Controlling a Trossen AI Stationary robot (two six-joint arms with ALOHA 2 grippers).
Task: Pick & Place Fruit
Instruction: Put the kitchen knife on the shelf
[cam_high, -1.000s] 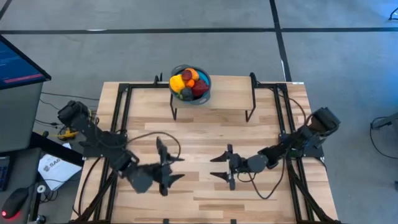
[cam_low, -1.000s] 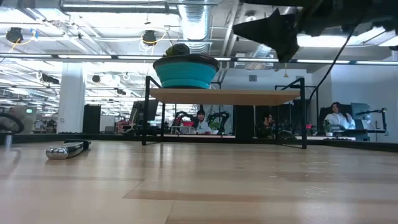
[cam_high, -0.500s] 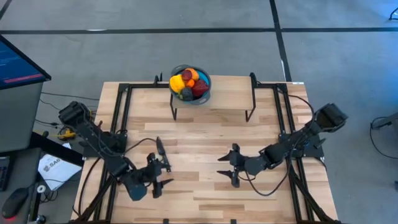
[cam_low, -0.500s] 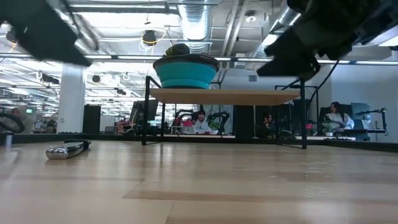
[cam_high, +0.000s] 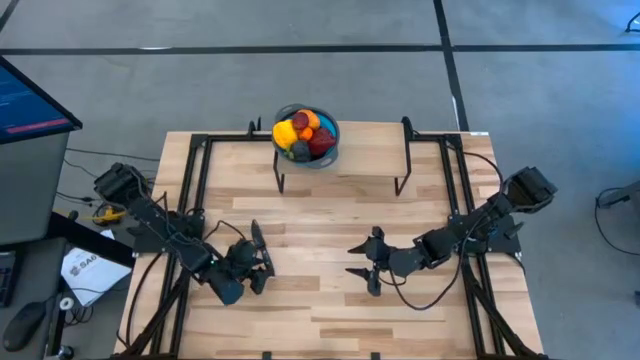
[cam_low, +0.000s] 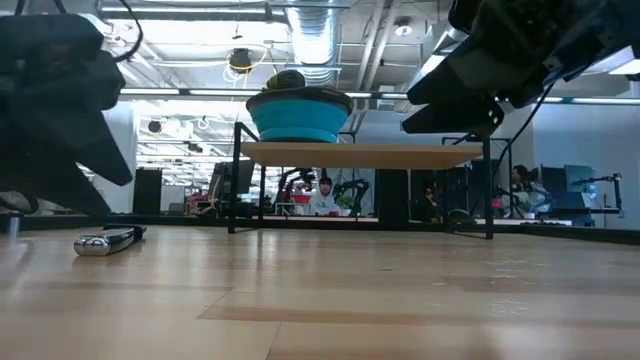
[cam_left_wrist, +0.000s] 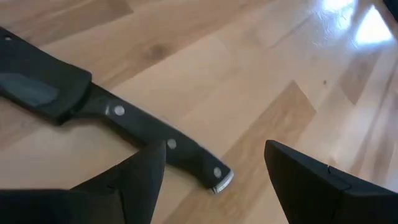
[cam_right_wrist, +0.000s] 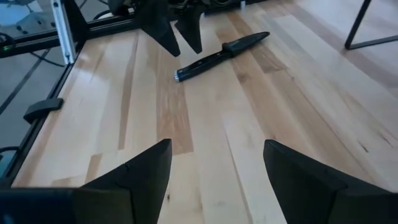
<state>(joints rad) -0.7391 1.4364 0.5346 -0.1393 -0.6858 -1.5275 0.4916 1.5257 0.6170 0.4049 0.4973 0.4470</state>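
— What's changing?
— The left gripper (cam_high: 256, 268), fingers spread, is dropping over the black-handled knife (cam_left_wrist: 112, 117); the right gripper (cam_high: 368, 265) is hovering open. The toy fruit (cam_high: 303, 133) is sitting in the blue bowl (cam_high: 330, 152), far side.

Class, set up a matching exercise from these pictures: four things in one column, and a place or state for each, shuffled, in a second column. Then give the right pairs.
Things
1. blue bowl
2. knife
3. left gripper
4. right gripper

Places or states
A. open, just above the knife handle
B. on the raised shelf, full of fruit
C. flat on the table
D. open, over bare wood, right of centre

Pairs: 1-B, 2-C, 3-A, 4-D
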